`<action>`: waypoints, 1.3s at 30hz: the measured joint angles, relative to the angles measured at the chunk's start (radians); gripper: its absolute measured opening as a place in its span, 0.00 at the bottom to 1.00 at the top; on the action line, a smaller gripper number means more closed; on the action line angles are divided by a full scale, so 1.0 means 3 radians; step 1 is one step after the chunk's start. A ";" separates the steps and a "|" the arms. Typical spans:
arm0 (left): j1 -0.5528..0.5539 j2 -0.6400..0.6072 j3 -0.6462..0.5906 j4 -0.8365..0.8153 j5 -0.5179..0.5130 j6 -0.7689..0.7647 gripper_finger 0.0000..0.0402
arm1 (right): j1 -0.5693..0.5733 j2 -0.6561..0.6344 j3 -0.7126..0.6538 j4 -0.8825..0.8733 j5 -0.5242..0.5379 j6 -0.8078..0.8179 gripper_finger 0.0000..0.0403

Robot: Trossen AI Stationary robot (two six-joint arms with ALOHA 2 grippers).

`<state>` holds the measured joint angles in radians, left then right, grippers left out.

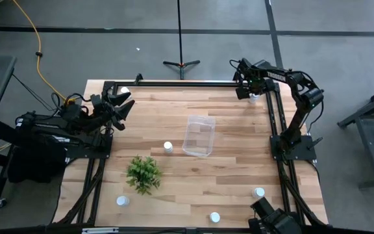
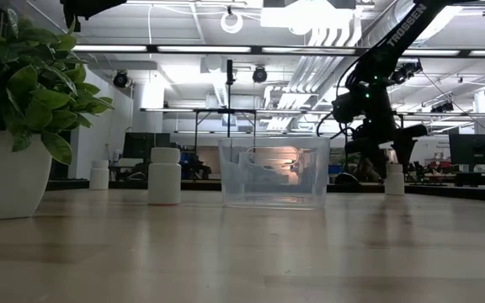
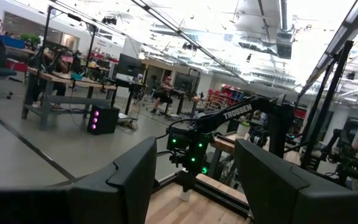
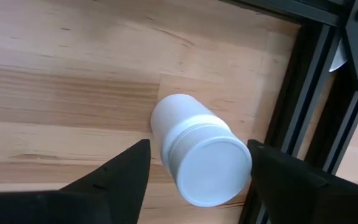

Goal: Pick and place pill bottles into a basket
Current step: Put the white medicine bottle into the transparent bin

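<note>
White pill bottle [image 4: 197, 155] between right end effector [image 4: 197, 180] fingers (open), arm lettered TROSSEN

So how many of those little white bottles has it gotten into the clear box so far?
None that I can see: the clear plastic rectangular bin looks empty. The right pincer is open around a small white capped pill bottle at the table's far right corner, not yet lifting it. Others stand by the bin and along the near edge. The left pincer waits open.

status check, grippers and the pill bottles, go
Right gripper open, straddling a pill bottle at the far right corner. Left gripper open, waiting far left. Clear bin empty. Nothing in the way.
</note>
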<state>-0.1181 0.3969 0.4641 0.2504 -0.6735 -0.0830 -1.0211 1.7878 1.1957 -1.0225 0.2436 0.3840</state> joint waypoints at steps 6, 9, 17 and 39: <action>0.0000 0.0001 -0.0001 -0.0082 0.0000 -0.0002 0.62 | -0.0001 0.0000 0.0000 0.0000 0.0000 0.0001 0.56; 0.0000 0.0001 -0.0001 -0.0080 0.0004 -0.0002 0.62 | 0.0000 0.0000 0.0000 0.0001 0.0000 0.0001 0.53; 0.0000 0.0001 -0.0001 -0.0074 0.0004 -0.0003 0.62 | 0.0000 -0.0003 0.0004 0.0001 0.0000 0.0001 0.45; 0.0000 0.0001 -0.0001 -0.0072 0.0001 -0.0003 0.62 | 0.0099 -0.0061 -0.0005 -0.0209 -0.0167 -0.0076 0.41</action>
<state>-0.1181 0.3973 0.4637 0.2287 -0.6732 -0.0837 -0.9915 1.7695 1.1944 -1.0851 0.1935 0.3613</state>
